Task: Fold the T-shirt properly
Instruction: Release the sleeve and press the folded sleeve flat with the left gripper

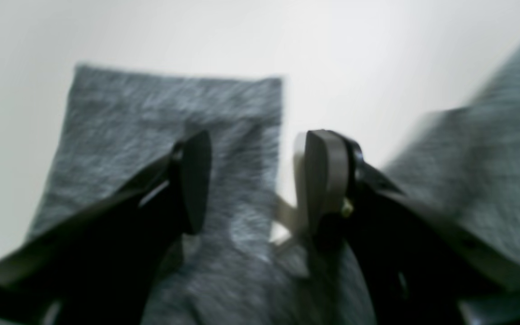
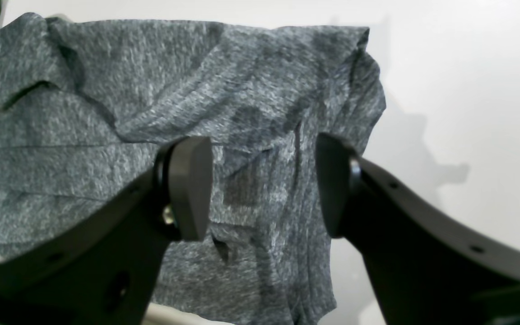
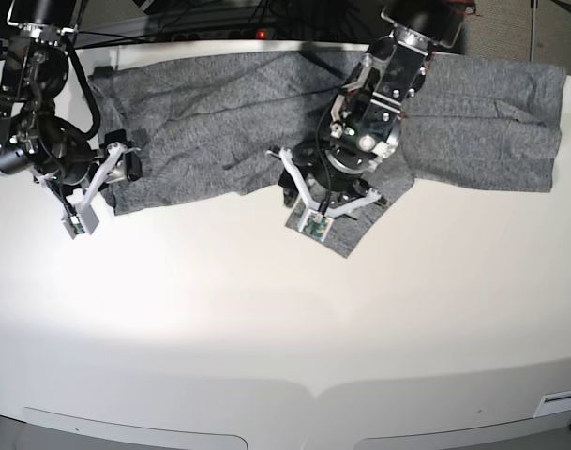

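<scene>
Base view gives us the grey T-shirt (image 3: 219, 103) partly folded across the table (image 3: 266, 319) toward twelve o'clock, left gripper (image 3: 327, 192) gaping over its sleeve, right gripper (image 3: 116, 173) likewise released at nine o'clock.

White table (image 3: 266, 319) carries 1 grey T-shirt (image 3: 210, 112), partly folded across far side.

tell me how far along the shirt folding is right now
It looks partly folded: the T-shirt lies in a long, layered strip across the far side of the table. In hand: nothing is gripped. The left gripper hovers open over a sleeve, and the right gripper hangs open over the shirt's other end. Left to do: grasp the cloth, fold in the sleeve still sticking out, and finish folding the body.
</scene>
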